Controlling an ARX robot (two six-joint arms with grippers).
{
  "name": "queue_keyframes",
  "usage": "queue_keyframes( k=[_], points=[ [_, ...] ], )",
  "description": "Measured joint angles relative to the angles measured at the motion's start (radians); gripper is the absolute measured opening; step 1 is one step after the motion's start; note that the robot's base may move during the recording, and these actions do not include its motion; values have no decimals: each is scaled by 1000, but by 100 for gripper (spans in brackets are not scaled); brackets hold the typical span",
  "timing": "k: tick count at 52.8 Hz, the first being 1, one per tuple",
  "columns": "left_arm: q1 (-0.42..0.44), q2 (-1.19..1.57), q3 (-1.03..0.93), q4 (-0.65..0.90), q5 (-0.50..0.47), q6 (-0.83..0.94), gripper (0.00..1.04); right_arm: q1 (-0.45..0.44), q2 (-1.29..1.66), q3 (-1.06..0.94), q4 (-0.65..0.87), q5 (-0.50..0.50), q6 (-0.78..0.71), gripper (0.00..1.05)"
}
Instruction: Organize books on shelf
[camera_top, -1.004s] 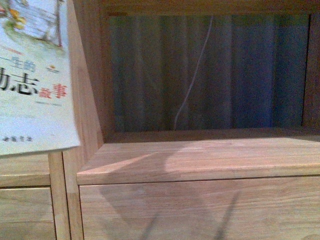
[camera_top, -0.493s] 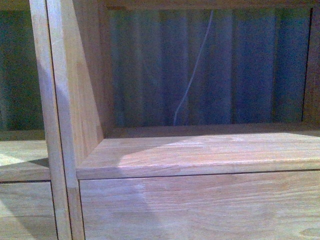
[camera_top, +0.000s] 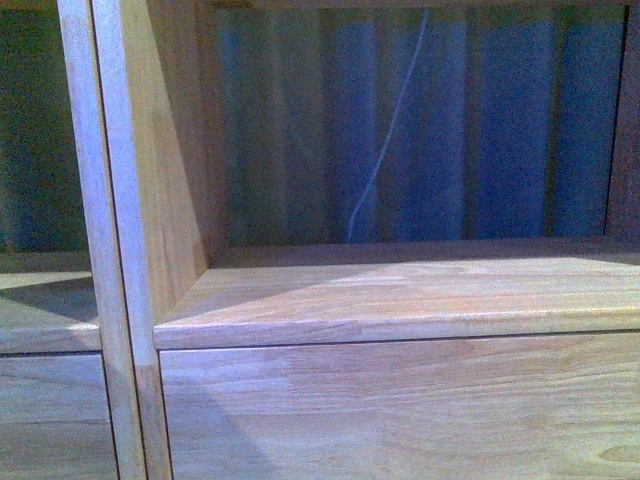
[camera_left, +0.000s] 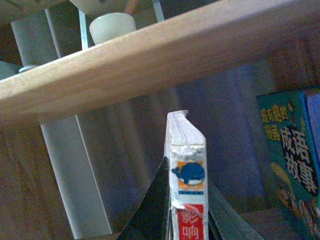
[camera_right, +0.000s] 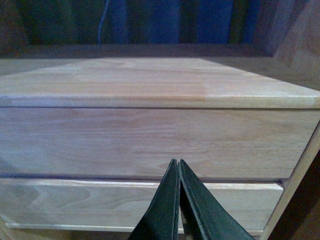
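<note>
Front view: we see only the pale natural-wood shelf (camera_top: 400, 320) against a blue-grey curtain (camera_top: 480, 130), no book, no arms. Left wrist: the left end effector (camera_left: 186, 202) pinches the thin white paperback with red-marked spine (camera_left: 186, 150) inside a cubby; light and floppy, we reckon, so hold near the spine. A teal picture book (camera_left: 292, 165) stands close beside, a shelf board (camera_left: 150, 55) overhead. Right wrist: the right end effector (camera_right: 177, 170) is pressed together, empty, facing drawer fronts (camera_right: 150, 135)

Seemingly a home: pale wood shelf (camera_top: 400, 305) holding children's books (camera_left: 292, 165), blue curtain (camera_top: 500, 120) behind.
</note>
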Motion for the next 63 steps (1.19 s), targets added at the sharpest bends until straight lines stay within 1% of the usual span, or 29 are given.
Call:
queue_keyframes(
  k=[5, 10, 18, 23, 27, 32, 43, 55, 57, 60, 63],
  points=[
    [0, 71, 23, 51, 1, -8, 7, 0, -23, -24, 2, 0, 0, 3],
    [-1, 190, 82, 134, -3, -39, 7, 0, -62, -62, 2, 0, 0, 3],
    [-16, 299, 171, 158, -20, -68, 7, 0, -104, -93, -6, 0, 0, 3],
    [-43, 357, 226, 159, -33, -94, 7, 0, -129, -110, -15, 0, 0, 3],
    [-90, 410, 275, 159, -50, -114, 7, 0, -155, -123, -27, 0, 0, 3],
    [-158, 471, 332, 153, -60, -133, 7, 0, -184, -135, -42, 0, 0, 3],
    [-240, 567, 425, 92, -74, -117, 7, 0, -227, -154, -67, 0, 0, 3],
    [-280, 636, 488, 34, -106, -89, 7, 0, -276, -183, -79, 0, 0, 3],
    [-286, 638, 496, 23, -110, -86, 7, 0, -297, -183, -92, 0, -1, 3],
    [-295, 639, 508, 1, -114, -83, 7, 0, -367, -183, -189, 1, 0, 3],
    [-304, 640, 517, -19, -121, -76, 7, 0, -424, -183, -242, 1, 0, 3]
  ],
)
